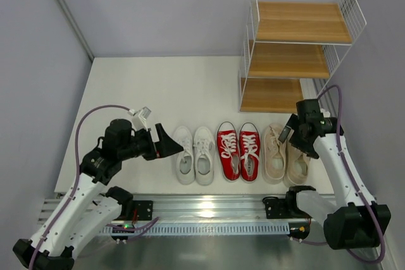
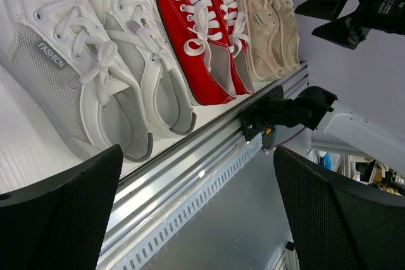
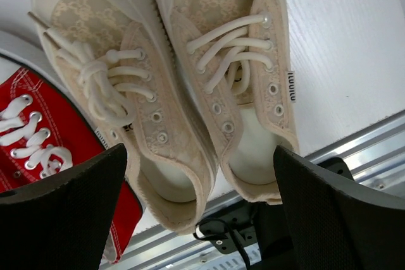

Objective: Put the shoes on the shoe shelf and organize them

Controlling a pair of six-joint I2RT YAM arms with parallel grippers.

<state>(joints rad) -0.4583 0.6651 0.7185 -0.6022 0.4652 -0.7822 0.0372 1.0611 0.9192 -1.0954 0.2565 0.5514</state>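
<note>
Beige lace-up pair (image 3: 164, 118) (patterned uppers) beside red pair (image 2: 202, 36); left pincer (image 2: 199, 213), right pincer (image 3: 199, 213) spread apart, empty.

Robot lab cell, plain grey partition walls (image 1: 171, 11), aluminium mounting rail (image 1: 209, 205)

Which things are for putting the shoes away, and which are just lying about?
For the job: white sneakers, red canvas sneakers, beige sneakers, three-tier shoe shelf.
Just there, not for the job: metal rail holding the arms, white table.
</note>
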